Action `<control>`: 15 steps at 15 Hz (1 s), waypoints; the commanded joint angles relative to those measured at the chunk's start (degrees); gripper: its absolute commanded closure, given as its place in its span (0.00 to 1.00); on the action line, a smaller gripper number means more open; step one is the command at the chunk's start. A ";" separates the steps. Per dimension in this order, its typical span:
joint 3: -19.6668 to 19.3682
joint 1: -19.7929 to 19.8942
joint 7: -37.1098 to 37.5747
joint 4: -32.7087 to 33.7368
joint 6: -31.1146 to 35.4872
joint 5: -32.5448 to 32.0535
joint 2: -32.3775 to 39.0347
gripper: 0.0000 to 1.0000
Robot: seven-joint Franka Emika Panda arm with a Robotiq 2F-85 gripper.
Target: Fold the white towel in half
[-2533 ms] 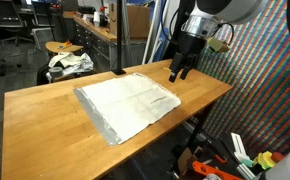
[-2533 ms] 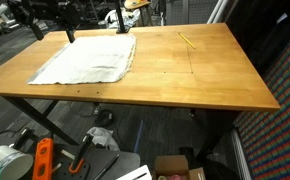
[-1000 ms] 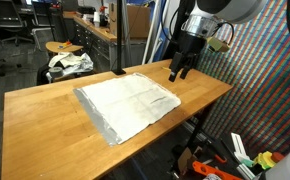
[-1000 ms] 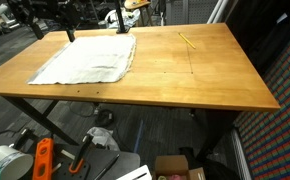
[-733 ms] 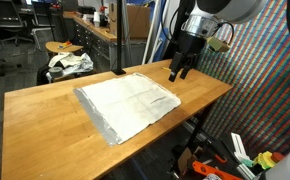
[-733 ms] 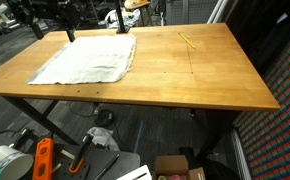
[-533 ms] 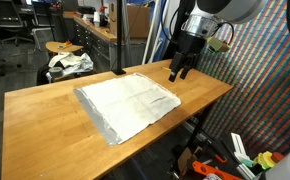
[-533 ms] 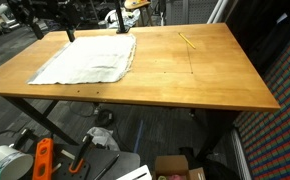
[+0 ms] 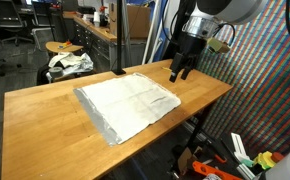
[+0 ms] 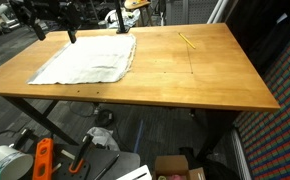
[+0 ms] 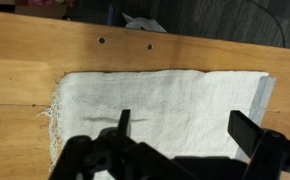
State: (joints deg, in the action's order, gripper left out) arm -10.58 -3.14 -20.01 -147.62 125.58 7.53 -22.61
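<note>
Gripper (image 9: 180,72), fingers spread wide with nothing between them, hangs over the table (image 9: 45,130) near one edge of the white towel (image 9: 125,100), which lies flat and unfolded on the wood.

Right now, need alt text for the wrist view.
A white towel lies flat and unfolded on a wooden table, seen from above. The open tool enters from the bottom edge, its dark fingers spread wide over the towel, gripping nothing.
</note>
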 commanded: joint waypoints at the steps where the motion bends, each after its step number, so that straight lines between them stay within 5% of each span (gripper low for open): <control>1: 0.28 2.00 3.03 3.15 0.87 2.24 4.86 0.00; 7: -0.16 4.60 2.70 11.48 0.70 4.86 16.20 0.00; 15: 1.21 9.15 0.94 20.47 14.49 5.39 32.00 0.00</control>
State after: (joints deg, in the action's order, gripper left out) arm -10.57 3.65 -16.79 -130.89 136.19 12.28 4.14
